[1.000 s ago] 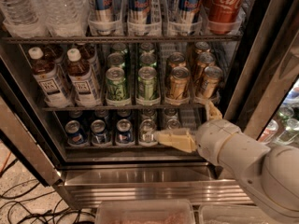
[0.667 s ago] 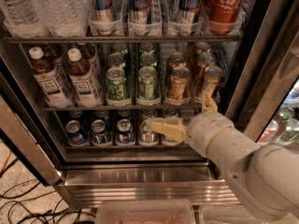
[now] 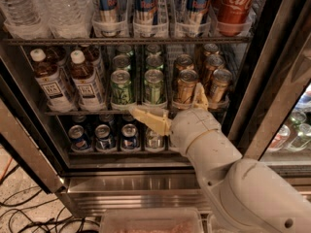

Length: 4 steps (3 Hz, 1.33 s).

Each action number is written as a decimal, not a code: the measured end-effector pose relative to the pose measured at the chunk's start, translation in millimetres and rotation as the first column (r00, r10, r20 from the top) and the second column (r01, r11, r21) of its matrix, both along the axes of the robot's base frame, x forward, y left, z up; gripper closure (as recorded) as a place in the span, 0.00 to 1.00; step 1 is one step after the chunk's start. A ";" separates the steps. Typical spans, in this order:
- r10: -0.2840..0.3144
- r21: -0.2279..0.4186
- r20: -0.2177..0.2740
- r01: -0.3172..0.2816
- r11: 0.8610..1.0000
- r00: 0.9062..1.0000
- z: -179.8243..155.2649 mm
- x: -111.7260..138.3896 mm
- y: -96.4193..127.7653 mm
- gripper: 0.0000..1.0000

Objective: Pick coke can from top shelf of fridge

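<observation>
Fridge [image 3: 146,184]: door open, racks stocked.
Coke can [image 3: 235,6]: upright, upper right of frame, on top shelf [image 3: 73,41], in the right-most clear tray, beside Red Bull cans [image 3: 146,4].
Claw [image 3: 164,97]: centre of frame, before the middle rack's green cans [image 3: 121,86] and gold cans [image 3: 187,84]; fingers spread wide, empty, well below the coke can.

Speckled floor [image 3: 17,176], black cables [image 3: 48,222] on it, hand [image 3: 165,99] at fridge [image 3: 146,183]
</observation>
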<state>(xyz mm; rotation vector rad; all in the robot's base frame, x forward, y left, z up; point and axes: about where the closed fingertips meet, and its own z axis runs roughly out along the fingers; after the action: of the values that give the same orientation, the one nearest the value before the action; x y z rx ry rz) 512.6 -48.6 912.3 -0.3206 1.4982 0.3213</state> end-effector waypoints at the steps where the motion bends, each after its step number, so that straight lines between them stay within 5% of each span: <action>1: -0.062 0.018 0.012 0.062 0.998 0.998 10.4 4.1 -9.7 0.00; 2: -0.130 0.020 -0.005 0.130 0.991 0.992 7.2 -1.8 -21.0 0.00; 4: -0.344 -0.028 -0.050 0.343 0.939 0.938 18.2 -15.4 -83.2 0.00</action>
<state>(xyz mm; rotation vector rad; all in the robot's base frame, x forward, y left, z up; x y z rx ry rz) 497.3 -131.8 930.4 -0.0606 1.5798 0.0362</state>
